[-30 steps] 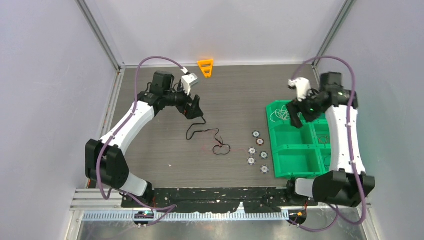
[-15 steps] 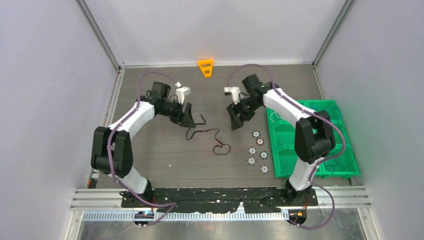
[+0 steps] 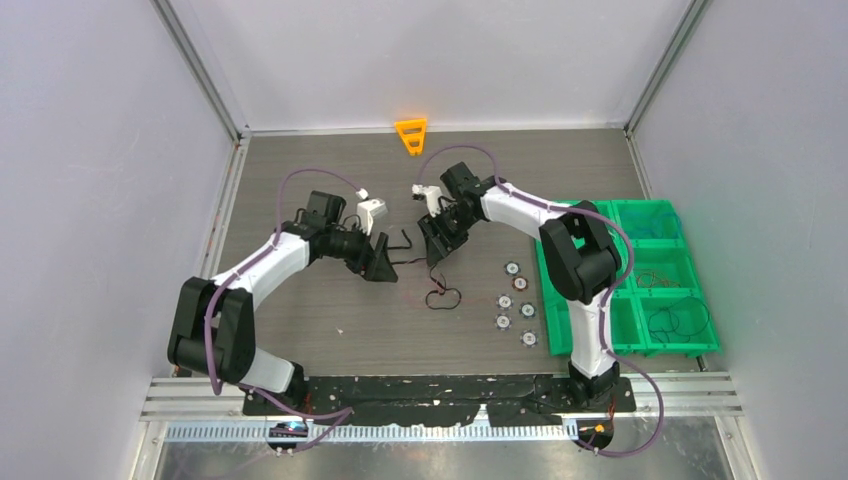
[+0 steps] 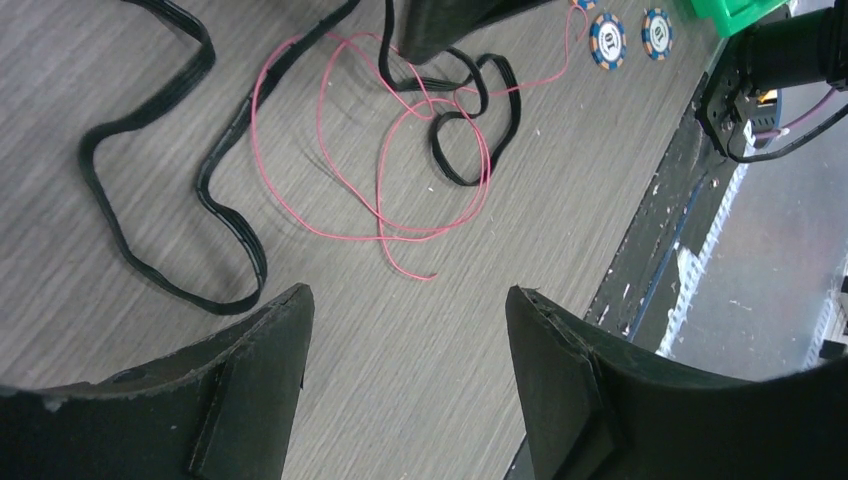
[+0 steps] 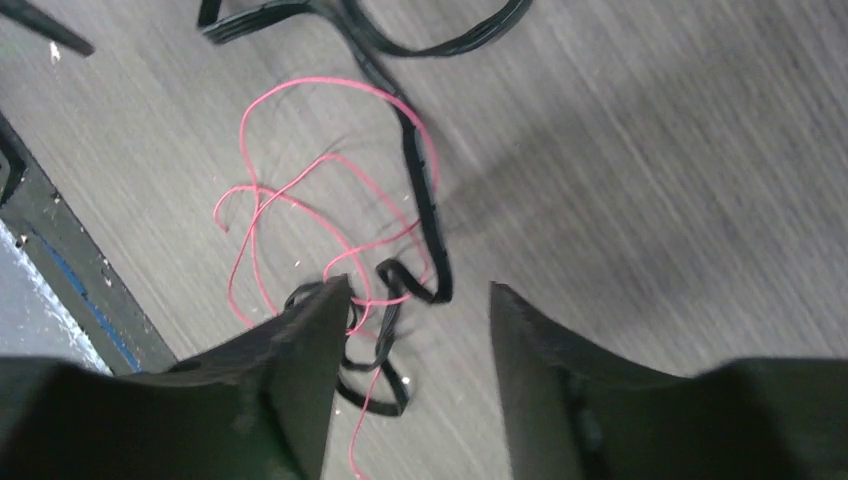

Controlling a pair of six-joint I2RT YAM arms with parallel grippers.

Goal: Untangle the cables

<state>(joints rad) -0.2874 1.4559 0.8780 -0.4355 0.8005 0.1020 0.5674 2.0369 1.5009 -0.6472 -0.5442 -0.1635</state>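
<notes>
A black flat cable (image 3: 409, 263) and a thin red wire (image 3: 437, 297) lie tangled together on the table's middle. In the left wrist view the black cable (image 4: 207, 180) snakes across the top and the red wire (image 4: 254, 120) loops over it. My left gripper (image 3: 378, 262) (image 4: 408, 292) is open and empty, low over bare table just left of the cables. My right gripper (image 3: 435, 245) (image 5: 418, 288) is open right above the tangle, with a fold of the black cable (image 5: 420, 170) and the red wire (image 5: 310, 80) at its fingertips. Neither gripper holds anything.
Several poker chips (image 3: 512, 268) lie right of the tangle. Green bins (image 3: 600, 325) at the right hold other coiled wires (image 3: 680, 316). An orange triangular piece (image 3: 411, 135) stands at the back edge. The two grippers are close together.
My right arm has swung left from the green bins to over the tangle. My left gripper has moved toward the near side, closer to the cables.
</notes>
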